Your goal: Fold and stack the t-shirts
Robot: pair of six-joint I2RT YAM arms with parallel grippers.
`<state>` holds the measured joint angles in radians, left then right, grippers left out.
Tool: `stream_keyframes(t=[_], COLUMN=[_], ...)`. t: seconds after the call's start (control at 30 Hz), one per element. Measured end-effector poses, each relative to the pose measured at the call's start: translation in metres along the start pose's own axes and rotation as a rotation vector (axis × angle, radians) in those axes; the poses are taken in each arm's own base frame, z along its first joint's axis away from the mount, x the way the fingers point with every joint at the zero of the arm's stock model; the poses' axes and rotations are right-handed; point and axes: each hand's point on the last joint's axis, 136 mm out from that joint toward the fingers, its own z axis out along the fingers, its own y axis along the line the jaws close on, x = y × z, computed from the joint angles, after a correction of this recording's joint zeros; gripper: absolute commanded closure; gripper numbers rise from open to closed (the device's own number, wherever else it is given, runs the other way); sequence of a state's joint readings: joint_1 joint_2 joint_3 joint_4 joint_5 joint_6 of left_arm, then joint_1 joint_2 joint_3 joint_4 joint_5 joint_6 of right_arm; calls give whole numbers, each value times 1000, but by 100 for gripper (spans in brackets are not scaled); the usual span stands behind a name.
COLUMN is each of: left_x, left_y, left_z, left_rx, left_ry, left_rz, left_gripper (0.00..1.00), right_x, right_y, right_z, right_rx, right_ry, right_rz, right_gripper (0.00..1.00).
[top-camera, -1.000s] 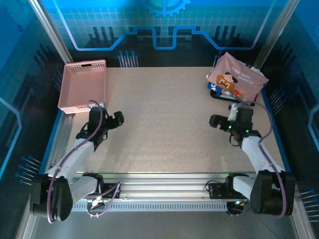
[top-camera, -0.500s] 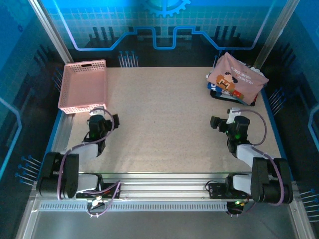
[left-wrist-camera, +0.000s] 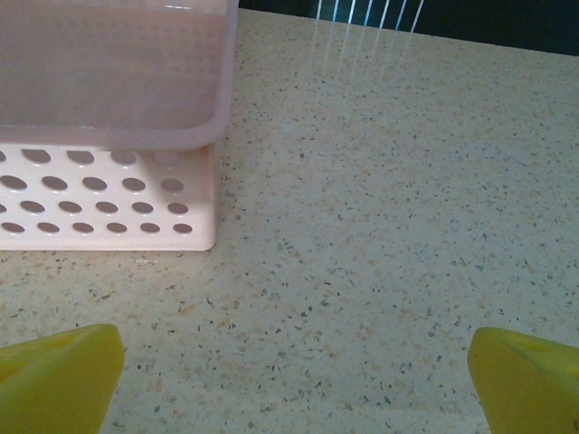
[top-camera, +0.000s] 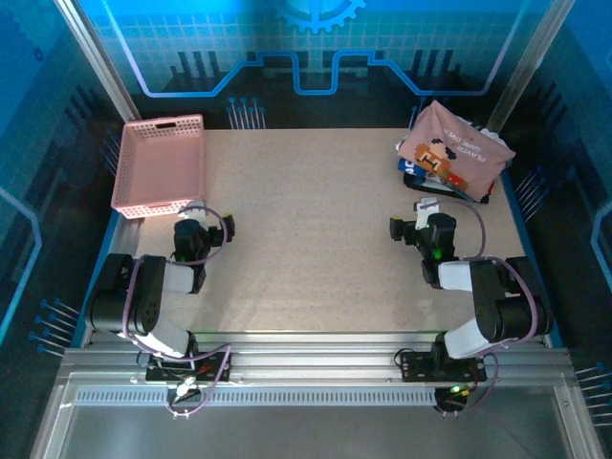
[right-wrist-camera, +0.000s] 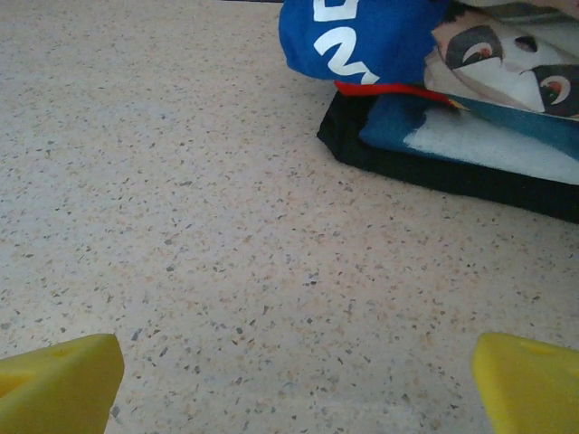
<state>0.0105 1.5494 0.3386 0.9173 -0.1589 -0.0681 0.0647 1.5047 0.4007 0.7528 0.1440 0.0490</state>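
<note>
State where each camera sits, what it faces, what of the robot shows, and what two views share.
Top external: above and behind the robot, looking down on the speckled table; left arm and right arm show.
Left wrist: low over the table, facing the pink plastic lattice basket; open left gripper, yellow fingertips show.
Right wrist: low, facing the pile of printed cloth t-shirts; open right gripper, yellow fingertips show.
Shared: top external also shows that basket and that pile.
</note>
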Motion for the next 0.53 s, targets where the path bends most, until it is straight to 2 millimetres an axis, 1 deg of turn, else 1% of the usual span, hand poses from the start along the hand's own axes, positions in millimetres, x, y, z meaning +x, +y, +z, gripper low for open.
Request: stream_keyframes(t=[0.17,0.33,0.53], left_x=[-1,-1,-2], left_y=[0,0,0], left_z=[0,0,0], left_rx=[1,1,1], left_ry=[-6,-6,-6], left_rz=[0,0,0], left_gripper=[1,1,1], right_x=[-3,-7,-7], right_y=[0,8,11], right_z=[1,2,2], right_rx=[-1,-49,-75], right_ry=[-4,-11,-12], right_rz=[-14,-31,-33], right_gripper=[0,0,0])
